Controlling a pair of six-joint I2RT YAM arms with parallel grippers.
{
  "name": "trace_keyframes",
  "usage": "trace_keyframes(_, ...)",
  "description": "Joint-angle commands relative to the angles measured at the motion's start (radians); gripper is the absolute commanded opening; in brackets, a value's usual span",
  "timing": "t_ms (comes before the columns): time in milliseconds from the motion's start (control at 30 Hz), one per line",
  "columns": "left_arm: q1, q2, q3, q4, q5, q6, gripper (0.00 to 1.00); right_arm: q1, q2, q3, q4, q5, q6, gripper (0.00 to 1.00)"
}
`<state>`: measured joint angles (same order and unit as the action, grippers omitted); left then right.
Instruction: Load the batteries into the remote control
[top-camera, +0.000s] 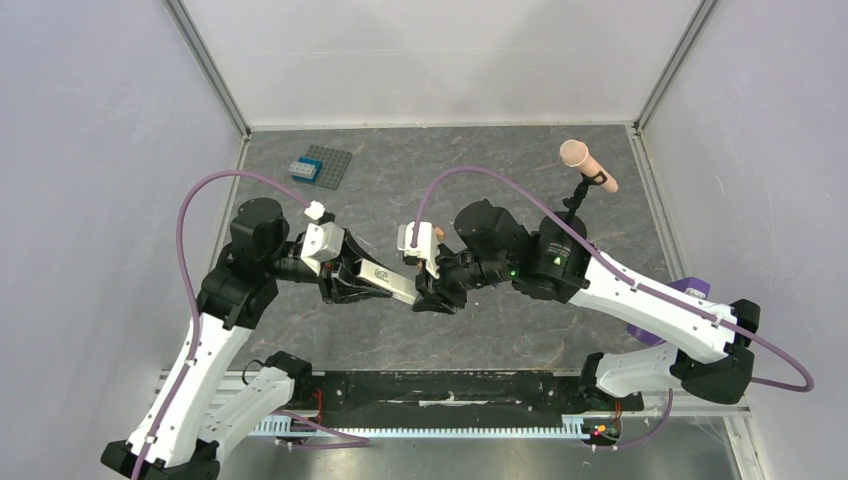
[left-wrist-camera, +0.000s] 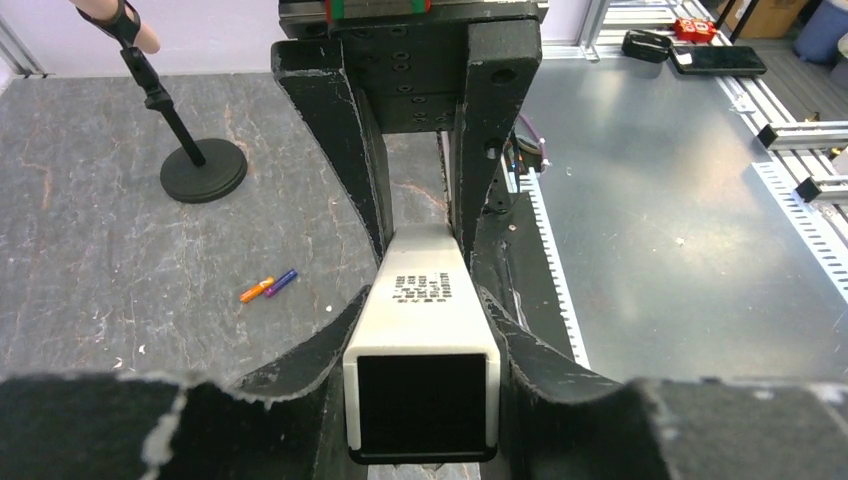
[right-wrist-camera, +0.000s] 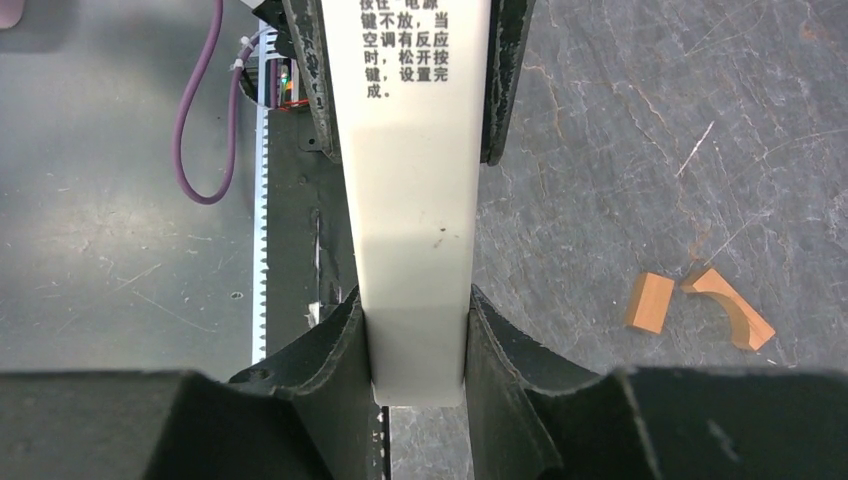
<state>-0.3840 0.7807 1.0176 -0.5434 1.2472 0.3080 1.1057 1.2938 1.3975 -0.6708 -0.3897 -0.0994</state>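
Remote control (right-wrist-camera: 415, 250) is sitting clamped in my right pincer (right-wrist-camera: 413, 300), while my left pincer (left-wrist-camera: 425, 295) is gripping its other end; letting go unevenly is risking a twist or drop. Batteries (left-wrist-camera: 268, 287) are lying loose on the counter (left-wrist-camera: 100, 250) at three o'clock, unblocked, with a black stand (left-wrist-camera: 203, 170) at two.
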Motion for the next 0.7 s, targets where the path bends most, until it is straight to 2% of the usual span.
trace_keyframes(0, -0.001, -0.003, -0.008, 0.035, 0.03, -0.003, 0.09, -0.004, 0.0, 0.003, 0.044, 0.005, -0.001, 0.0)
trace_keyframes(67, -0.001, -0.005, -0.011, 0.04, 0.031, -0.003, 0.02, -0.003, -0.005, -0.001, 0.05, 0.015, 0.005, 0.0)
trace_keyframes(133, -0.001, -0.009, -0.017, 0.052, 0.038, -0.005, 0.02, -0.003, -0.011, -0.01, 0.06, 0.026, 0.01, 0.01)
trace_keyframes(167, -0.002, -0.011, -0.021, 0.067, 0.034, -0.013, 0.02, -0.003, -0.018, -0.017, 0.07, 0.035, 0.016, 0.12)
trace_keyframes(233, -0.002, -0.018, -0.033, 0.11, 0.017, -0.042, 0.02, -0.003, -0.039, -0.036, 0.099, 0.072, 0.031, 0.54)
trace_keyframes(267, -0.002, -0.023, -0.039, 0.132, 0.003, -0.048, 0.02, -0.004, -0.052, -0.055, 0.121, 0.094, 0.042, 0.7)
trace_keyframes(300, -0.002, -0.03, -0.045, 0.152, -0.02, -0.062, 0.02, -0.004, -0.075, -0.073, 0.159, 0.132, 0.066, 0.82)
trace_keyframes(367, -0.001, -0.042, -0.064, 0.207, -0.032, -0.08, 0.02, -0.014, -0.119, -0.134, 0.289, 0.228, 0.218, 0.97)
trace_keyframes(467, 0.0, -0.051, -0.079, 0.254, -0.036, -0.076, 0.02, -0.036, -0.167, -0.217, 0.474, 0.232, 0.462, 0.98)
trace_keyframes(567, 0.0, -0.02, -0.054, 0.284, -0.023, -0.101, 0.02, -0.039, -0.245, -0.342, 0.73, 0.236, 0.673, 0.98)
trace_keyframes(667, 0.001, 0.018, -0.012, 0.282, -0.009, -0.116, 0.02, -0.042, -0.29, -0.429, 0.843, 0.285, 0.842, 0.98)
